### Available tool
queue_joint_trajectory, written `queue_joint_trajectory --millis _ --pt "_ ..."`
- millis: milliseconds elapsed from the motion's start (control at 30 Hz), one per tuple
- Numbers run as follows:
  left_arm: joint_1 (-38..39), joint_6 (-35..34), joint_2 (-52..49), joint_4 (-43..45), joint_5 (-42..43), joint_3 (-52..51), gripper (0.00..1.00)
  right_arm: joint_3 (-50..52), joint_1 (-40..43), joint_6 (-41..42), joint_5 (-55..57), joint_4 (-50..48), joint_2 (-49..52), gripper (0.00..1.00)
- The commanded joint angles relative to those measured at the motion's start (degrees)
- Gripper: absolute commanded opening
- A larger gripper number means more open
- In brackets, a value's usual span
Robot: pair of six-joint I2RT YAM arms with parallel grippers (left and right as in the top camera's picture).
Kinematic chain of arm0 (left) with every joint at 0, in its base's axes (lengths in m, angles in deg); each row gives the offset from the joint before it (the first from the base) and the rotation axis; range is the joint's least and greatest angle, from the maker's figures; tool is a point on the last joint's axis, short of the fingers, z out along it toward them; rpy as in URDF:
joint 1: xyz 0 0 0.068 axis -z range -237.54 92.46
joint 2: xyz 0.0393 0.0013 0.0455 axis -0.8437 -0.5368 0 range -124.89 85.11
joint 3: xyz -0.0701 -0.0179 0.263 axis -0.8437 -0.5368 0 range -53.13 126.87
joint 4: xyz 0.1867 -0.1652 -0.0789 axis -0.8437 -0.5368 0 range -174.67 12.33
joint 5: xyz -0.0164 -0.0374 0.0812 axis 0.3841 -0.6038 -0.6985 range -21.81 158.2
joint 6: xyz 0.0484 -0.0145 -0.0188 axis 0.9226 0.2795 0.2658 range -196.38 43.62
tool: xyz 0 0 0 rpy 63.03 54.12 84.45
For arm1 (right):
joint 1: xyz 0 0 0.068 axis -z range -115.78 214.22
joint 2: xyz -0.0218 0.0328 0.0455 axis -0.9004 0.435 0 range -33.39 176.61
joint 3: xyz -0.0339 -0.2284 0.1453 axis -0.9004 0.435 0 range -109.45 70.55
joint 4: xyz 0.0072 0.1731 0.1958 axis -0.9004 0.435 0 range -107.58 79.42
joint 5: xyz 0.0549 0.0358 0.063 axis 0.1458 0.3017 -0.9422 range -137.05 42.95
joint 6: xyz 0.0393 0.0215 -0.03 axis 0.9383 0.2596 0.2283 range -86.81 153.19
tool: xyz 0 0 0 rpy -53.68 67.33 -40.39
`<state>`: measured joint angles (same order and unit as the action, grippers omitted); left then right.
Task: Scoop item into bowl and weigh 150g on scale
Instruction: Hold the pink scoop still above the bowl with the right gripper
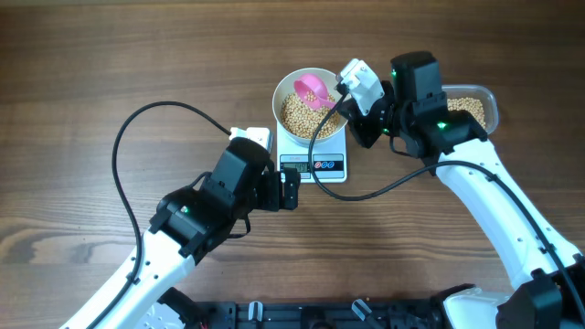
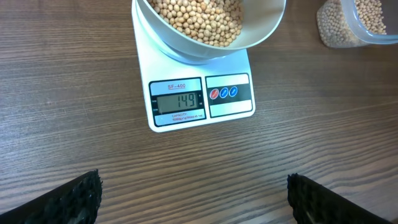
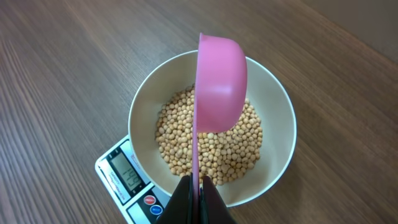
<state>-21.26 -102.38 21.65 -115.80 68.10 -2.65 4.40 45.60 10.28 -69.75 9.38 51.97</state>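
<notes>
Item: beans (image 3: 236,155), heaped in bowl (image 3: 280,124) on scale (image 2: 204,96), desk (image 1: 91,73) centre, toward far edge; display (image 2: 179,101) reads 149.
Right gripper (image 3: 194,190): clenched on pink scoop (image 3: 219,81) handle, tipped above bowl.
Left gripper (image 2: 194,196): released, empty.
Handling advice: shake out few beans singly, watching display.

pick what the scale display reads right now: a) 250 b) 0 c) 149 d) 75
c: in the left wrist view, the display on the scale reads 149.
</notes>
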Motion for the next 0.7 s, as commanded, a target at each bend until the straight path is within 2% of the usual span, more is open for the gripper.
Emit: queue_joint_trajectory --millis 0,667 --pt "0.26 -0.33 -0.09 0.15 0.28 0.31 1.00 -0.96 -0.20 -0.87 0.85 -0.07 -1.31 0.04" --pt "0.26 -0.33 -0.09 0.15 0.28 0.31 1.00 -0.96 -0.20 -3.98 3.98 0.39 -1.25 0.04"
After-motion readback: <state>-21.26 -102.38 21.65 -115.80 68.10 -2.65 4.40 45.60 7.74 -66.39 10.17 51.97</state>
